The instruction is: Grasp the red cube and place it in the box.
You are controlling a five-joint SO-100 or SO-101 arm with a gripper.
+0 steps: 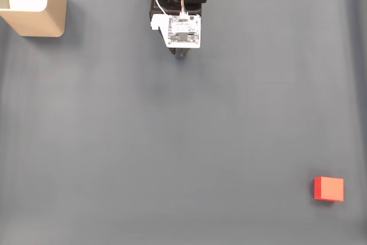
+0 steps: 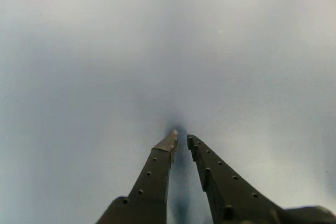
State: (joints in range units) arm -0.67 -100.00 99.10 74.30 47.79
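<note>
Right, the gripper (image 2: 181, 139) hangs at the mat's top edge, jaws almost shut on nothing — the red cube (image 1: 328, 189) and the box (image 1: 34, 7) sit well apart in opposite corners, so a long reach comes first.

Red cube (image 1: 328, 189): small, bright red, plain faces, resting flat on the grey surface at about 4 o'clock in the fixed view, near the right edge. Box (image 1: 35, 4): tan, open-topped, rounded corners, white padding inside, upright at 10 o'clock, partly cropped. Well apart.
</note>
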